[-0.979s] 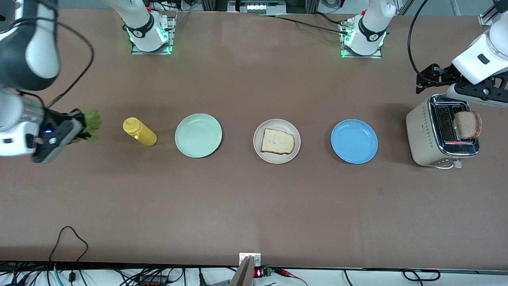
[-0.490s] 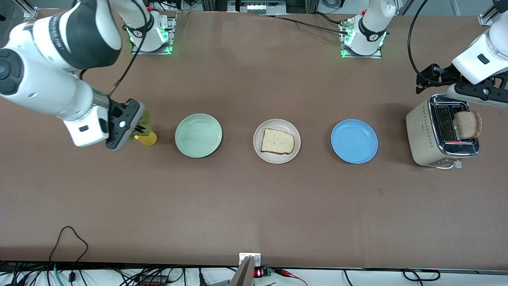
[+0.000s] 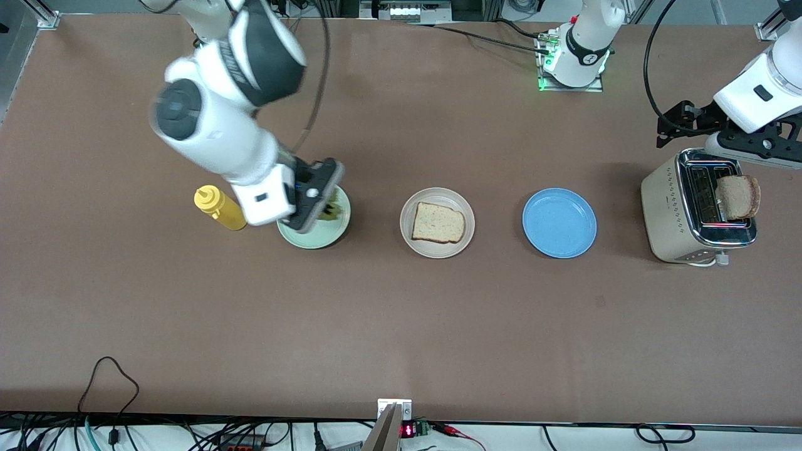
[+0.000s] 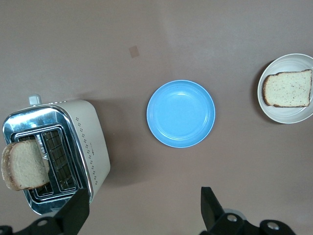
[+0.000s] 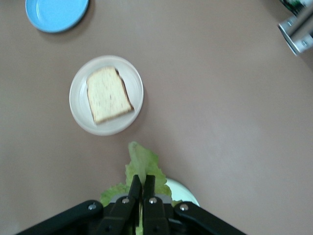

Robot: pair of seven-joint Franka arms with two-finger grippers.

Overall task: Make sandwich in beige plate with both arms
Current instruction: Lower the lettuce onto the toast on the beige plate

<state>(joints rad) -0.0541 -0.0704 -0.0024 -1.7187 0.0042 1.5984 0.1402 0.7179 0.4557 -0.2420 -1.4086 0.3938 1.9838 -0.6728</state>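
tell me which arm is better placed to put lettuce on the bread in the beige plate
Right. The right gripper is shut on the lettuce leaf over the pale green plate, beside the beige plate. The left gripper waits open over the toaster.

On the table are three plates, namely one pale green plate point(image 3: 313, 237), one beige plate point(image 3: 437, 246) and one blue plate point(image 3: 559, 223), two bread slices point(image 3: 438, 223) point(image 3: 738, 196), one lettuce leaf point(image 5: 142, 164), one toaster point(image 3: 670, 213) and one yellow mustard bottle point(image 3: 220, 208).
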